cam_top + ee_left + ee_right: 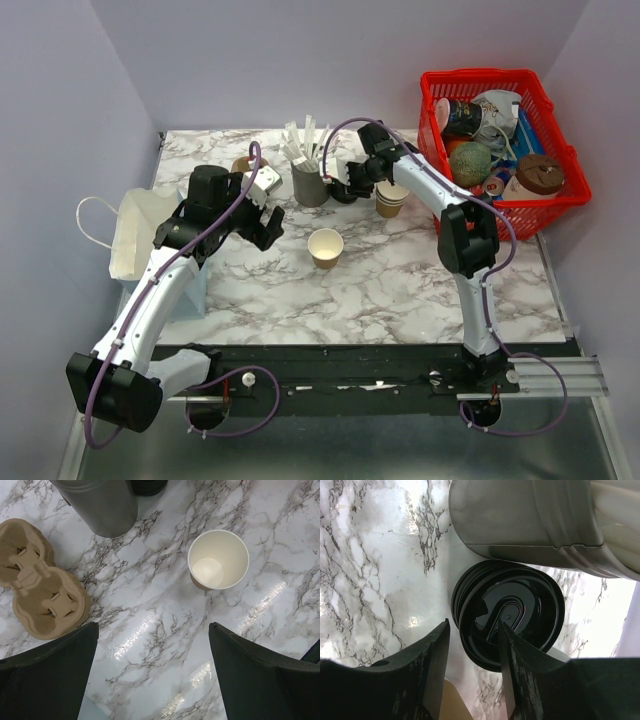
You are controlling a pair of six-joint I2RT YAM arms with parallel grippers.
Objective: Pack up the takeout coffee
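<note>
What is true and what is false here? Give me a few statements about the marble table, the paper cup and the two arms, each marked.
1. The lidless tan paper cup stands upright on the white marble table. True.
2. That cup is full of coffee. False: it is empty, and its pale bottom shows.
3. The left gripper is open and holds nothing. True.
4. The right gripper hangs over the cup. False: its fingers straddle the rim of the stack of round black plastic lids beside the grey metal canister.
</note>
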